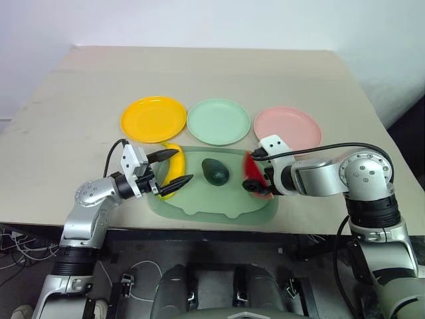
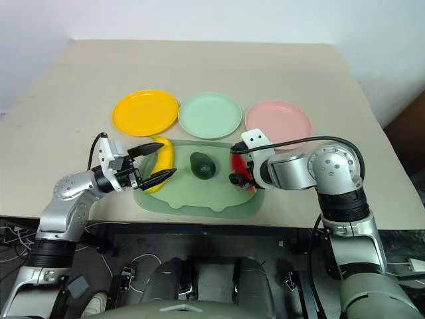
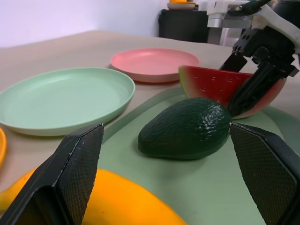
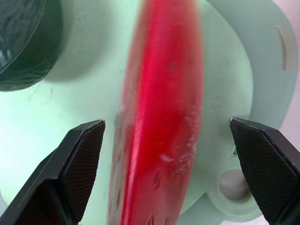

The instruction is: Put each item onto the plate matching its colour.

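While all three fruits lie on the pale green tray (image 1: 199, 206) near the table (image 1: 66, 113) edge, treat the step in hand as two grasps being lined up at once. Right gripper (image 4: 166, 154): fingers spread wide, straddling the watermelon wedge (image 1: 253, 174) at the tray's 3 o'clock side, not yet pinching it. Lower squarely so one pad meets each flat red face, close gently, and avoid clamping the thin rind edge, which looks likely to twist out. Left gripper (image 1: 171, 167): fingers also wide apart, held level above the banana (image 2: 161, 161) at the tray's 9 o'clock side; close across the thick middle of the curve, not the tip. Leave the avocado (image 1: 215, 171), at the tray's centre between the two, undisturbed; keep the nearest fingers clear of it. Lift straight up before travelling toward 12 o'clock: watermelon to the pink plate (image 1: 287, 126), banana to the yellow-orange plate (image 1: 153, 119), mint green plate (image 1: 218, 121) kept for the avocado.
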